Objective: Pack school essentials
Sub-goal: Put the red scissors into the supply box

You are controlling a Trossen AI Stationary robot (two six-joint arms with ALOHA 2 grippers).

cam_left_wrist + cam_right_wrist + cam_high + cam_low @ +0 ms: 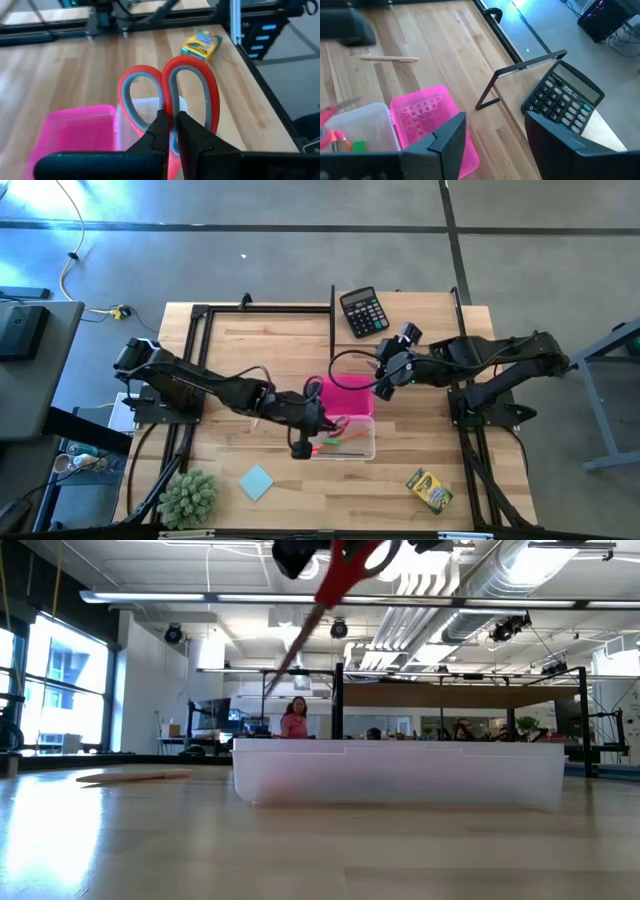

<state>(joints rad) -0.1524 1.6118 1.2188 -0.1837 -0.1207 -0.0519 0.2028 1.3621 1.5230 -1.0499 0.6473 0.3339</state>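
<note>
Left pincer [171, 131] clamping red-handled scissors [170, 92], hanging over the clear bin [345, 438]; right pincer [495, 135] gaping half-open, empty, hovering above the pink lid [346, 396] near the calculator [363, 312].

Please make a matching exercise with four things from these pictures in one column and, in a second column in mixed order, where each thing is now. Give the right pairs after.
Things:
1. scissors
2. calculator
3. crayon box
4. notepad

Places:
A. flat on the table beside the plant
B. at the table's far edge, near the right hand
C. held in the left hand, above the clear bin
D. on the table near the right front corner

Pairs: 1-C, 2-B, 3-D, 4-A
</note>
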